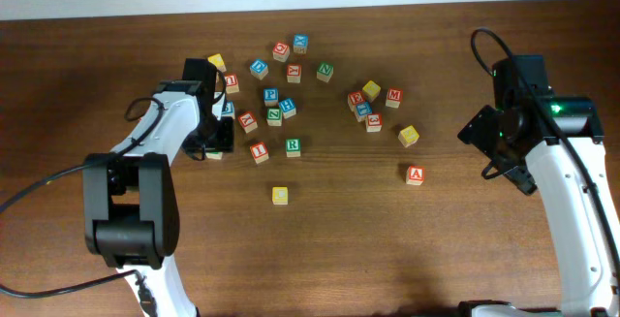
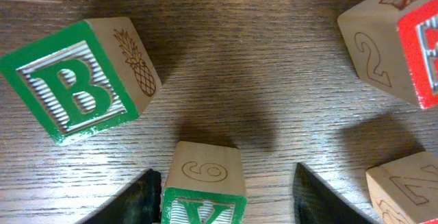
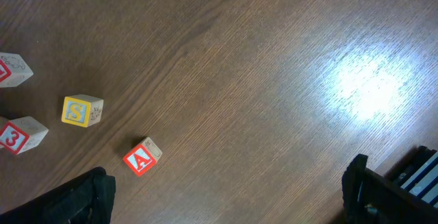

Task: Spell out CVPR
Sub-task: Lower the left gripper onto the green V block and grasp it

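CVPR's V cube [image 2: 202, 186] sits between the spread fingers of the left gripper [image 2: 226, 190]. Its green face is up, and the frame edge cuts the letter so that only its forked top shows. Nothing is clamped yet. The cube lies close against one finger [image 2: 140, 200], with bare table [image 2: 274, 114] before the other. The grasp would go best, I judge, if the wrist moved across to centre the cube, squared to its flat sides, then closed and lifted straight up. A lopsided close could shove or twist it toward the green B cube [image 2: 75, 80] nearby. A red-faced cube [image 2: 404, 42] and a plain-sided cube [image 2: 404, 190] stand near on the other side, clear of the fingers. From above, this grasp is at the left edge of the scatter. The R cube [image 1: 293, 146] lies on its near side, and a lone yellow cube [image 1: 280, 195], its letter too small to read, rests apart toward the robot. The P I cannot pick out. The right gripper [image 3: 229, 183] hangs wide and empty, well off to the right. Counted overhead, there are two arms, four yellow-faced cubes, three green ones in plain sight, and twenty-odd cubes in all, with a few hidden under the left arm [image 1: 165, 123].
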`<state>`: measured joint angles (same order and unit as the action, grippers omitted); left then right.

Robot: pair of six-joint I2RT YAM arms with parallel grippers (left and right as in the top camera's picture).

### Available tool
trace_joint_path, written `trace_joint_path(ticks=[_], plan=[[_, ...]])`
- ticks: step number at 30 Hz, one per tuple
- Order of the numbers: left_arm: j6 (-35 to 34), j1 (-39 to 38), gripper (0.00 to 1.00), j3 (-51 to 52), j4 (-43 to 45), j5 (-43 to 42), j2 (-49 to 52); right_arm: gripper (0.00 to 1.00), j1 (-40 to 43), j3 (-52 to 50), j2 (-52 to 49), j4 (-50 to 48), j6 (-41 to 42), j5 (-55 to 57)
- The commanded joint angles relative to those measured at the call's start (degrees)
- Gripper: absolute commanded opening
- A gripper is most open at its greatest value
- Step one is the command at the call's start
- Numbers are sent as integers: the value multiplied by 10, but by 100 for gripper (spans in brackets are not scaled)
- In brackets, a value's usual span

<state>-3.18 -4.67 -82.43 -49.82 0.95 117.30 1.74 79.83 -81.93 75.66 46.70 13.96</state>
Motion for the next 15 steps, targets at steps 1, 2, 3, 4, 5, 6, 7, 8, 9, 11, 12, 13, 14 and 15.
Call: trace_joint_path(ticks=[1, 2, 3, 4, 5, 6, 7, 8, 9, 11, 12, 13, 14, 15], plan=[[5, -1, 40, 3, 1, 5, 10, 98, 2, 3, -2, 0, 1, 11], [5, -1, 40, 3, 1, 5, 10, 98, 2, 3, -2, 0, 1, 11], [5, -1, 35, 3, 1, 5, 10, 98, 2, 3, -2, 0, 1, 11], [5, 0, 35, 3, 1, 5, 10, 98, 2, 3, -2, 0, 1, 11], [5, -1, 35, 3, 2, 5, 10, 98, 2, 3, -2, 0, 1, 11], [5, -1, 35, 3, 3, 5, 10, 98, 2, 3, -2, 0, 1, 11], [5, -1, 31, 3, 3, 5, 10, 98, 2, 3, -2, 0, 1, 11], [5, -1, 28, 3, 3, 5, 10, 98, 2, 3, -2, 0, 1, 11], [4, -1, 27, 3, 3, 5, 10, 98, 2, 3, -2, 0, 1, 11], [4, -1, 30, 3, 3, 5, 10, 98, 2, 3, -2, 0, 1, 11], [4, -1, 31, 3, 3, 3, 10, 98, 2, 3, -2, 0, 1, 11], [0, -1, 30, 3, 3, 3, 10, 98, 2, 3, -2, 0, 1, 11], [0, -1, 29, 3, 3, 3, 10, 98, 2, 3, -2, 0, 1, 11], [0, -1, 28, 2, 2, 2, 10, 98, 2, 3, -2, 0, 1, 11]])
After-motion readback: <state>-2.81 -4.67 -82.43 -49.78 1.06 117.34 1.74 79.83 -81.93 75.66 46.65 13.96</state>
